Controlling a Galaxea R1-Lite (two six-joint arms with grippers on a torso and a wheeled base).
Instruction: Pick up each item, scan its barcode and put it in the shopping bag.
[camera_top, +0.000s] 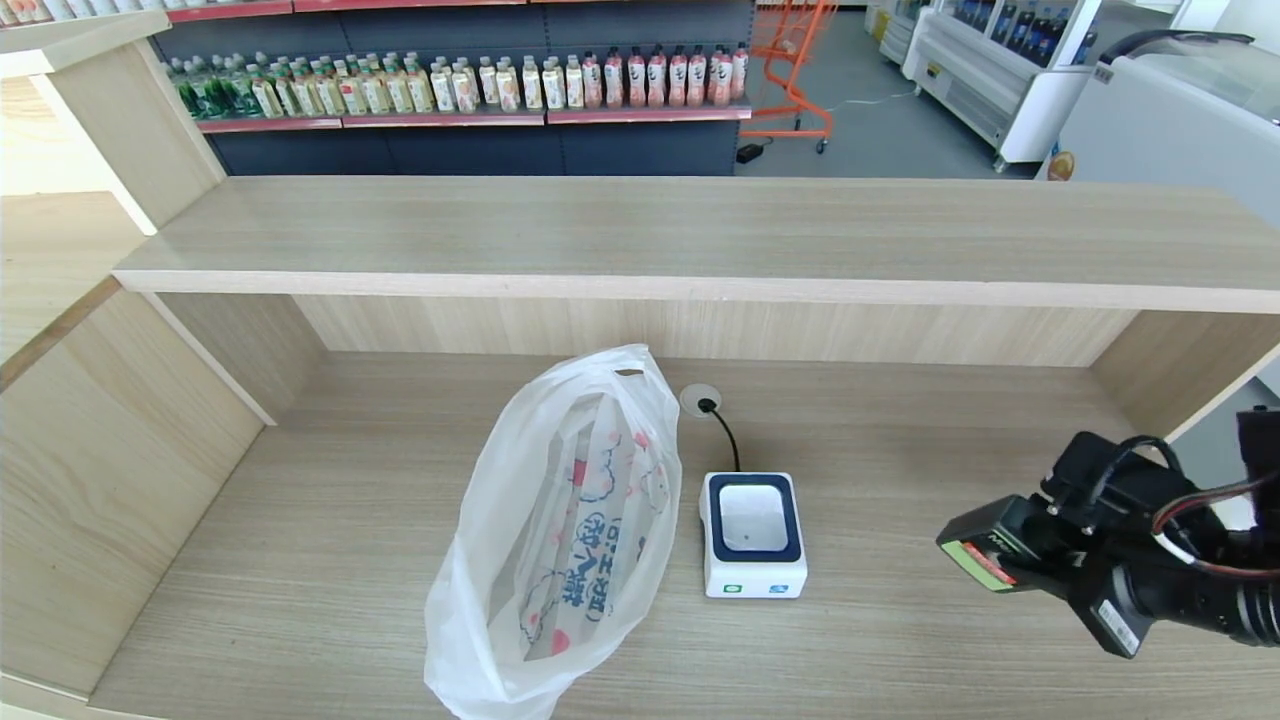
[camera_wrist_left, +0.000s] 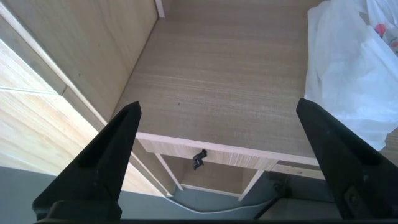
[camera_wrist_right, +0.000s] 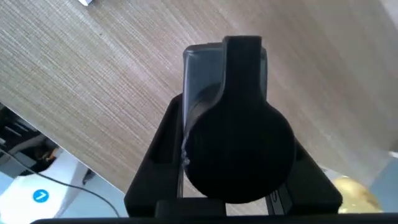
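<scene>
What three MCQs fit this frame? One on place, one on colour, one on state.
1. Where is the scanner relative to the bag?
A. inside it
B. on the robot's right of it
C. on the upper ledge

2. What colour is the border on the scanner's top face?
A. red
B. yellow
C. dark blue

3. What state is the left hand in?
A. open and empty
B. shut on a bottle
C. shut on the bag

Answers:
1 B: the head view shows it on the counter beside the bag, on the right.
2 C: a dark blue border rings the pale middle.
3 A: in the left wrist view its jaws stand wide apart, with only counter between them.
</scene>
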